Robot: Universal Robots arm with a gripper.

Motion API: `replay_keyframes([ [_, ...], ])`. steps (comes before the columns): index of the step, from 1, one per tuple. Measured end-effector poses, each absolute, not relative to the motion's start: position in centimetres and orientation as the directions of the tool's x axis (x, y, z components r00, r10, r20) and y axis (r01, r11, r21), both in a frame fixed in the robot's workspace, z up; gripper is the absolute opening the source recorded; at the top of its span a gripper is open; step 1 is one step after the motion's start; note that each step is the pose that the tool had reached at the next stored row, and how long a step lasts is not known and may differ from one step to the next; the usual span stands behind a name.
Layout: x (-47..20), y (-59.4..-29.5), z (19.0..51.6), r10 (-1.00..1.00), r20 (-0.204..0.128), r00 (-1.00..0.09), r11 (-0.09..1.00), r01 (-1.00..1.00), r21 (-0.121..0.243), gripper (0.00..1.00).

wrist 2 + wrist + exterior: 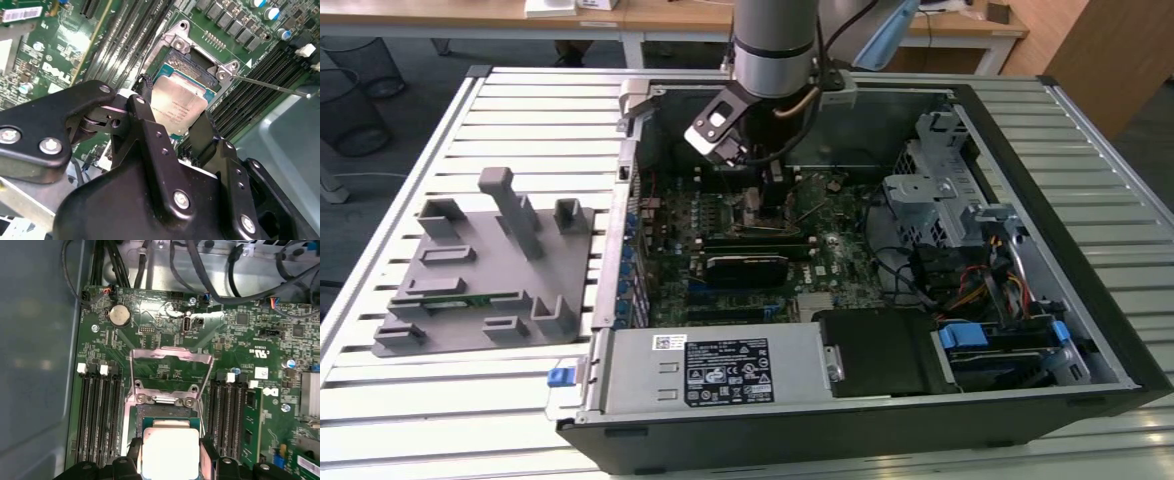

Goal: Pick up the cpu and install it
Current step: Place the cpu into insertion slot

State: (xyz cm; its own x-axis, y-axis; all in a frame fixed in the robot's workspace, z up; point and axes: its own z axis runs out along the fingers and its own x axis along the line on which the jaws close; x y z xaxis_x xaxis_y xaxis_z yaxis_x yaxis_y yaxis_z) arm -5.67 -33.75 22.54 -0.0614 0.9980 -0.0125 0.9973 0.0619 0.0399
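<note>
The gripper [174, 116] was clamped on the cpu [171, 452] just above the open socket [196, 60], so holding it level, square with the frame and lowering gently seemed wisest.

Slatted metal table [454, 420] carried two items. Open computer case [854, 432] lay on its side, covering the middle through to the edge on the exterior view's right. Grey moulded fixture tray [454, 285] sat flat towards the opposite edge (just beside the case).
</note>
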Motion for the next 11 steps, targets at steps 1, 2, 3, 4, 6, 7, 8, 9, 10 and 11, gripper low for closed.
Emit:
replay_keyframes([
  [1, -5.7, -33.7, 22.4, 0.998, -0.012, -0.061, 0.062, 0.997, 0.040, 0.54],
  [2, -5.6, -33.7, 22.3, 0.998, -0.012, -0.061, 0.062, 0.997, 0.040, 0.54],
  [3, -5.6, -33.6, 22.2, 0.998, -0.012, -0.062, 0.062, 0.997, 0.040, 0.54],
  [4, -5.6, -33.6, 22.1, 0.998, -0.012, -0.062, 0.062, 0.997, 0.040, 0.54],
  [6, -5.6, -33.6, 21.8, 0.998, -0.013, -0.061, 0.062, 0.997, 0.040, 0.54],
  [7, -5.6, -33.6, 21.7, 0.998, -0.012, -0.061, 0.062, 0.997, 0.040, 0.54],
  [8, -5.6, -33.6, 21.6, 0.998, -0.012, -0.061, 0.062, 0.997, 0.040, 0.54],
  [9, -5.6, -33.6, 21.5, 0.998, -0.012, -0.062, 0.062, 0.997, 0.041, 0.54],
  [10, -5.6, -33.6, 21.5, 0.998, -0.012, -0.062, 0.062, 0.997, 0.042, 0.54],
  [11, -5.6, -33.6, 21.4, 0.998, -0.012, -0.061, 0.062, 0.997, 0.044, 0.54],
])
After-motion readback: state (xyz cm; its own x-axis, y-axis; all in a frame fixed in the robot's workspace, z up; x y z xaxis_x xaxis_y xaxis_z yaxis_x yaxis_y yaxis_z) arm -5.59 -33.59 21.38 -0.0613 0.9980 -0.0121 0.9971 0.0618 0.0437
